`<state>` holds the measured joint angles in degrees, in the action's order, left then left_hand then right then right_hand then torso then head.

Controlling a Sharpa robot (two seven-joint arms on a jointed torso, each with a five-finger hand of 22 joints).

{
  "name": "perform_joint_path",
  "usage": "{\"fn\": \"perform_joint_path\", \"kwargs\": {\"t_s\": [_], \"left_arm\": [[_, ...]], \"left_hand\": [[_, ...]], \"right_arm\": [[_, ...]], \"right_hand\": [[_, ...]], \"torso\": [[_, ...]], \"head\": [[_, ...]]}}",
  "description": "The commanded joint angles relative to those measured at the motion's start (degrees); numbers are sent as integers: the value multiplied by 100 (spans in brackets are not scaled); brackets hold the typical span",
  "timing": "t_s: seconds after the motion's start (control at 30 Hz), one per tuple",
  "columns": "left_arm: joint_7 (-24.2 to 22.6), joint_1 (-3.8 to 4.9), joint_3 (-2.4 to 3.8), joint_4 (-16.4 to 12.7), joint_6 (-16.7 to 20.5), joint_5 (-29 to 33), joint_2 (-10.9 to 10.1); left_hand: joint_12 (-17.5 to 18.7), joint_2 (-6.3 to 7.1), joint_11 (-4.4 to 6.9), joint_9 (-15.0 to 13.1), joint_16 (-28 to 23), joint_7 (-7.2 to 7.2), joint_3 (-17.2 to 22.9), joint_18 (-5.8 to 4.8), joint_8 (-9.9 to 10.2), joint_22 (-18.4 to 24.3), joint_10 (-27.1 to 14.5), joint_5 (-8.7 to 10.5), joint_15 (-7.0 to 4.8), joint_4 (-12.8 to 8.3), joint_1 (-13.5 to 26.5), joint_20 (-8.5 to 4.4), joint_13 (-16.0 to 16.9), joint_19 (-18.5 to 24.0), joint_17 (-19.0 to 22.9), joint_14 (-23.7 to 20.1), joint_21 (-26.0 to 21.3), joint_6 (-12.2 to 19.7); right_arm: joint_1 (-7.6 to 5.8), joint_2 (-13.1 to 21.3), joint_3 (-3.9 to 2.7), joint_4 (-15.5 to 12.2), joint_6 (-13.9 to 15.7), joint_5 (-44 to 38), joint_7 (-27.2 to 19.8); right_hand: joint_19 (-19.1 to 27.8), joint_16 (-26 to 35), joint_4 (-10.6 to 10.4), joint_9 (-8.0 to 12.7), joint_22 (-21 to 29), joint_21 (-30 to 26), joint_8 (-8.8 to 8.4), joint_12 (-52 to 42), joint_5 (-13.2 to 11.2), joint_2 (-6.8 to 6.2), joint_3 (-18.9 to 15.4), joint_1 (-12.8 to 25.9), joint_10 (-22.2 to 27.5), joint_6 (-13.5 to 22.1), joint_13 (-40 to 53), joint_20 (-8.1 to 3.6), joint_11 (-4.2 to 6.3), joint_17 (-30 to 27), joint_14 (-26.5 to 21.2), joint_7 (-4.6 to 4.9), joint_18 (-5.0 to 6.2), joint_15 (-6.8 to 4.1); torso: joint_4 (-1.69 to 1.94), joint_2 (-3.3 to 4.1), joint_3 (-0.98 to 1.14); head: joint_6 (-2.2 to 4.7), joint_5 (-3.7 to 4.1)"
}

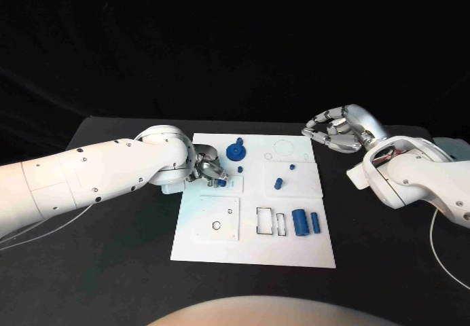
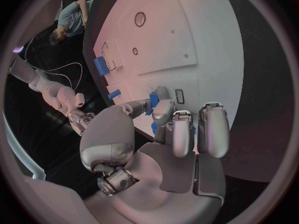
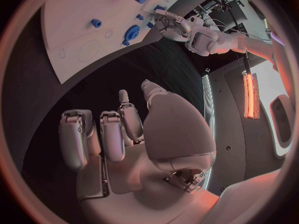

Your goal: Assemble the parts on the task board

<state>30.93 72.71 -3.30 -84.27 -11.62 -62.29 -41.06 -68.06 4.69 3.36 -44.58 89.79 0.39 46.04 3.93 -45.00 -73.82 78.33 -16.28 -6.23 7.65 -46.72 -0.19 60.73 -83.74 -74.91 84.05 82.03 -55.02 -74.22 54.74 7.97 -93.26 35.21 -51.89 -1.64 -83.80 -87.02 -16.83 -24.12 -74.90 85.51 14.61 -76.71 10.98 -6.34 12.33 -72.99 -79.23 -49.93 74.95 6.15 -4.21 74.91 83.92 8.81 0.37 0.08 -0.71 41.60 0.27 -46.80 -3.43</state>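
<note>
The left hand (image 1: 208, 168) covers part of a small blue piece (image 1: 221, 181) at the left edge of the white board (image 1: 294, 255), which lies in the middle of the black desk (image 1: 392, 272); whether its curled fingers (image 2: 181, 134) pinch the piece is hard to tell. The right hand (image 1: 338, 132) hovers off the board's far right corner, fingers curled shut, holding nothing. Visible on the board: one blue gear (image 1: 236, 151), two cylinders lying flat, two small pegs (image 1: 279, 182).

A black worktop (image 1: 117, 272) spreads under everything, matte and dark. Beyond its far edge, toward 12 o'clock, hangs a black backdrop (image 1: 235, 54). In the right wrist view, a glowing orange light strip (image 3: 249, 95) stands upright on a grey wall panel (image 3: 227, 129).
</note>
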Motion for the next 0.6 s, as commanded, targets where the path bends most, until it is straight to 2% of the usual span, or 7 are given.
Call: {"fn": "perform_joint_path", "kwargs": {"t_s": [0.03,0.37,0.6], "left_arm": [[0,-25,-22,-2,-173,66,8],[0,-22,-22,-6,-164,69,5],[-4,-22,-21,-28,-82,95,-3]], "left_hand": [[13,28,13,-1,21,-10,-12,-68,18,-3,35,31,-31,-9,14,1,9,-55,-1509,595,21,-52],[18,49,14,-2,21,-11,-51,-67,19,1,32,33,-32,7,38,0,2,-54,-1509,595,18,-54],[67,180,18,-18,21,-14,-111,-62,29,20,-10,19,-40,-119,-38,-9,-54,-45,-1509,595,5,13]], "right_arm": [[4,3,0,-12,-14,-25,-18],[4,8,0,-16,-17,-25,-11],[4,9,0,-14,-17,-25,-10]], "right_hand": [[-369,25,11,5,-1187,-37,32,15,32,-6,-31,57,7,49,304,-39,19,915,452,-1,91,-31],[-372,26,10,7,-1192,-31,30,17,32,-8,-38,72,9,59,302,-39,17,913,452,0,89,-30],[-372,26,10,7,-1192,-31,30,17,32,-8,-38,72,9,59,302,-39,17,913,452,0,89,-30]], "torso": [[-3,2,0],[0,0,1],[-2,1,-1]], "head": [[-4,3],[-9,4],[-8,-1]]}}
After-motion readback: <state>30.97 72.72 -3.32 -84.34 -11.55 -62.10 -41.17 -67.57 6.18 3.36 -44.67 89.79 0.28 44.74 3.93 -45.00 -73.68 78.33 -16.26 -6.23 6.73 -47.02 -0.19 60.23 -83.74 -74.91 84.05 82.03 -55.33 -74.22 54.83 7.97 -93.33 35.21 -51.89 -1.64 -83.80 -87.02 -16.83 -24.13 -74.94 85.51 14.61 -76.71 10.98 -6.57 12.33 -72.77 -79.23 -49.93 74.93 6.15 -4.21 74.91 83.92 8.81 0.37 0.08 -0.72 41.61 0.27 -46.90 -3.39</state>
